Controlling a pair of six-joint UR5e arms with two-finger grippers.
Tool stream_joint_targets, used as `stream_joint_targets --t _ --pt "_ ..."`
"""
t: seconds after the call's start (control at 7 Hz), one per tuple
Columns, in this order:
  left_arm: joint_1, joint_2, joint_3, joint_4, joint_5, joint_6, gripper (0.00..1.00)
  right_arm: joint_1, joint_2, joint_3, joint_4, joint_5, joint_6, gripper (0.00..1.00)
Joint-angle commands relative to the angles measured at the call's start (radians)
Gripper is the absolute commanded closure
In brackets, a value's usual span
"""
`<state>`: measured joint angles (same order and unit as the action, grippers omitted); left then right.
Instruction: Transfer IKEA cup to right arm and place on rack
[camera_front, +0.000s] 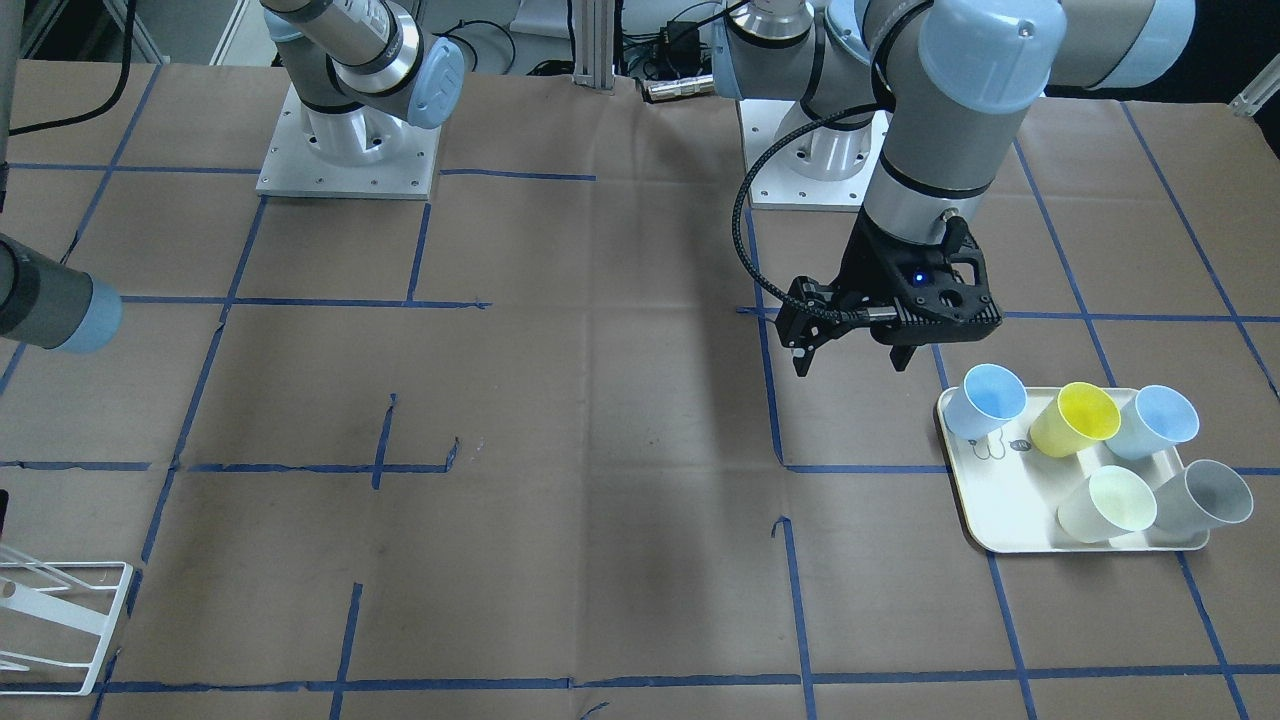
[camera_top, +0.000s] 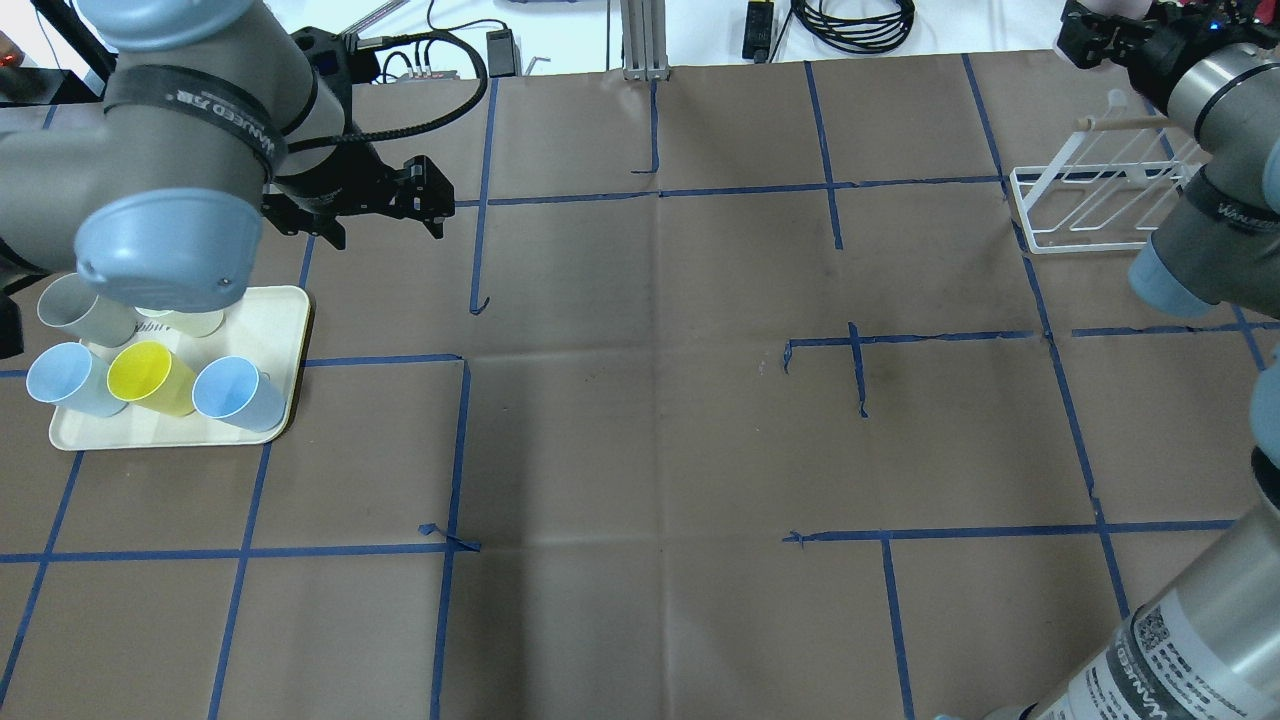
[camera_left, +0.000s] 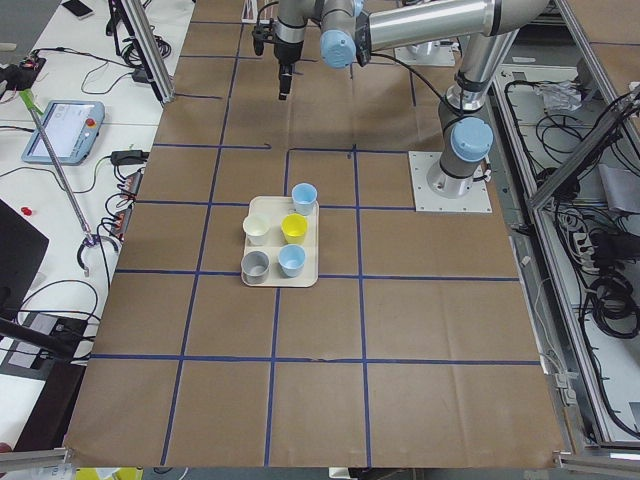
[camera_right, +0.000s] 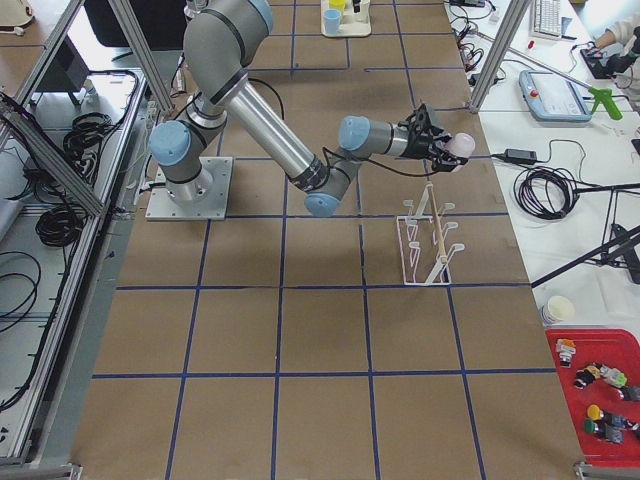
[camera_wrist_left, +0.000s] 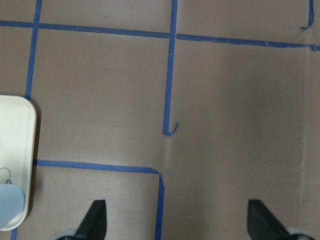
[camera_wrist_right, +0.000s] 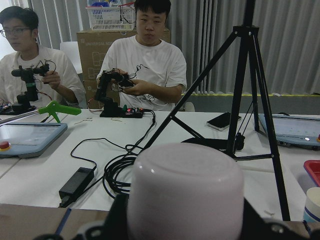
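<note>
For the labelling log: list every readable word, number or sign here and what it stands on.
"WANEED": band on the left arm.
"WANEED": band on the right arm.
"UNIVERSAL ROBOTS": cardboard box, faint.
Too small to read: the sticker print low on the right arm.

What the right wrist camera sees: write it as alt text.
A pale pink cup fills the lower centre, gripped by the right gripper. Behind it, two seated people handle small devices at a white table with cables and a black tripod.
</note>
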<state>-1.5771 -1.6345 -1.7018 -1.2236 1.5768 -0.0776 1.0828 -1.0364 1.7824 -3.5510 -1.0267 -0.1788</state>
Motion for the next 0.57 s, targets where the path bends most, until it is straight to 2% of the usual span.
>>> stream_joint_targets --t 0.0,0.29,0.43 --pt "0.014 0.048 0.048 -0.169 -0.004 0.071 0.01 -0.038 0.057 -0.061 0.003 0.072 -0.051 0.67" --pt "0.031 0.093 0.051 -0.269 -0.018 0.087 0.01 -0.055 0.091 -0.080 -0.011 0.079 -0.057 0.69" --pt "0.035 0.094 0.051 -0.272 -0.026 0.087 0.01 -0.069 0.093 -0.074 -0.031 0.079 -0.057 0.69"
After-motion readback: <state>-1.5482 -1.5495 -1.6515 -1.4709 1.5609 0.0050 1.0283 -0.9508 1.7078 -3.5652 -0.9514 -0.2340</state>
